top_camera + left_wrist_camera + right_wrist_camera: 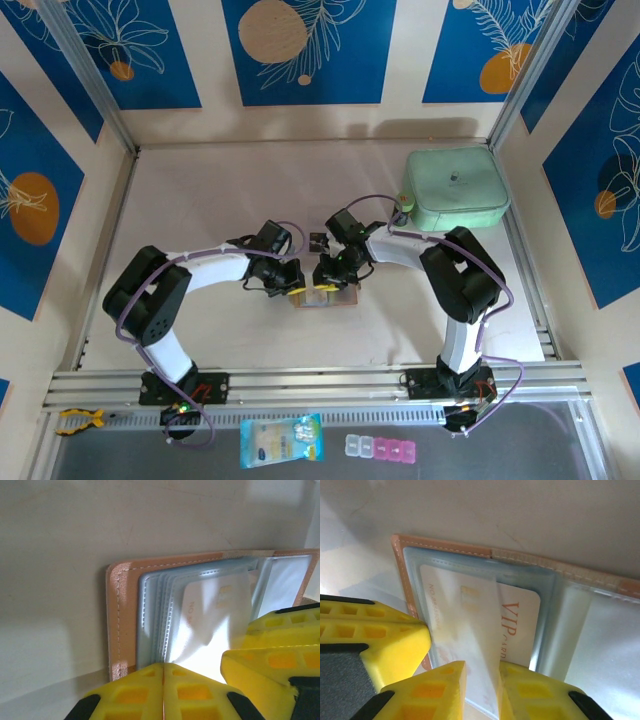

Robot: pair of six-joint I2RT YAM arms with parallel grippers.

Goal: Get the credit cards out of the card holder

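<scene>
The tan-pink card holder (322, 298) lies open on the table between both arms, its clear sleeves fanned out (122, 610) (445, 547). A white credit card (520, 625) with orange "VIP" lettering sits inside a sleeve (210, 605). My left gripper (298, 290) (163, 669) is shut, its tips down on the holder's sleeve edge. My right gripper (335, 283) (482, 667) stands slightly open over the card, with a raised clear sleeve leaf slanting through the gap and touching one finger. Its yellow fingers (280, 630) crowd in beside the left one.
A large mint-green case (458, 188) sits at the back right. A small dark object (318, 241) lies just behind the grippers. On the near ledge are a blue-and-yellow packet (282, 440) and a clear box (385, 448).
</scene>
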